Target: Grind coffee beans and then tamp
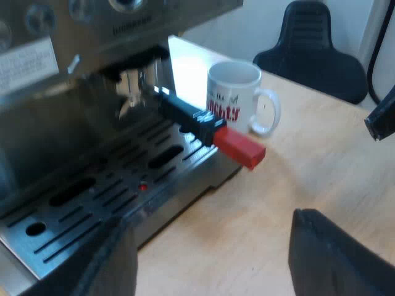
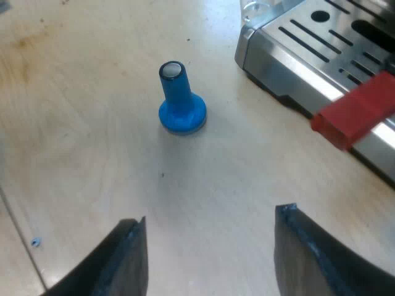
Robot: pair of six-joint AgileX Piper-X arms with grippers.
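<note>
Tamper (image 2: 180,102), blue, stands upright on the wooden table (image 2: 92,154), at about eleven o'clock ahead of the right gripper (image 2: 216,253). That gripper's fingers are spread apart over bare wood with nothing between them. At about one o'clock from it lies the espresso machine (image 2: 290,46), with a red end (image 2: 355,111) jutting past its drip tray. The left gripper (image 1: 213,259) hovers at the machine's front, fingers wide apart and empty. The holder (image 1: 185,114) is locked under the machine's head, its dark handle reaching out over the tray. A white mug (image 1: 234,92) stands just beyond the red end, near twelve o'clock from it.
</note>
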